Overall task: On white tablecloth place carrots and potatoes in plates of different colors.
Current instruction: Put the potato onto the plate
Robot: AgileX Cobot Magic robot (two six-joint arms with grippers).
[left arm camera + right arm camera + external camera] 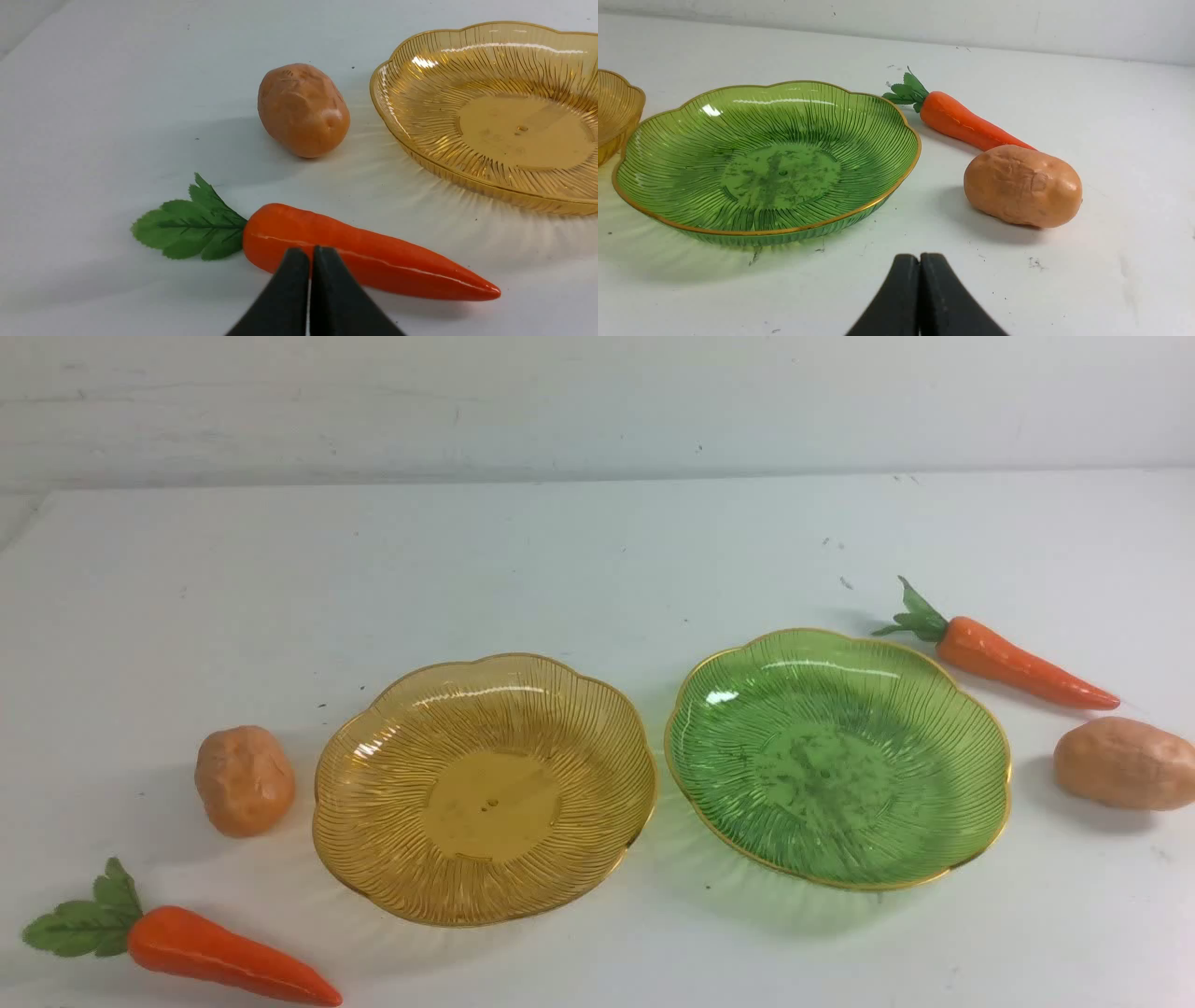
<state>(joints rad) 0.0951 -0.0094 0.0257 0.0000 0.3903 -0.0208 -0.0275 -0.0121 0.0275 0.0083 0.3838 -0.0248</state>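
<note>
Jaws pressed together on both arms, nothing pinched. Left gripper (310, 252) hangs well clear of the left carrot (369, 261), not touching it. Right gripper (920, 259) hangs above bare white tablecloth (560, 569), apart from the right potato (1022, 185).

Layout, front view:
- amber plate (373, 803) and green plate (719, 709) side by side at centre, rims nearly touching, both bare
- left potato (245, 780) just beside the amber plate, left carrot nearer the robot, tip toward the plate
- right carrot (1018, 663) and right potato just beside the green plate, on its right

Judged: first step, nothing placed yet. Each side holds one carrot and one potato, so one piece per side must cross to the far plate. Likely next: left jaws spread, drop astride the carrot's thick part across its width, then close. Skin is glossy and tapered, so a grip near the tip may slip
</note>
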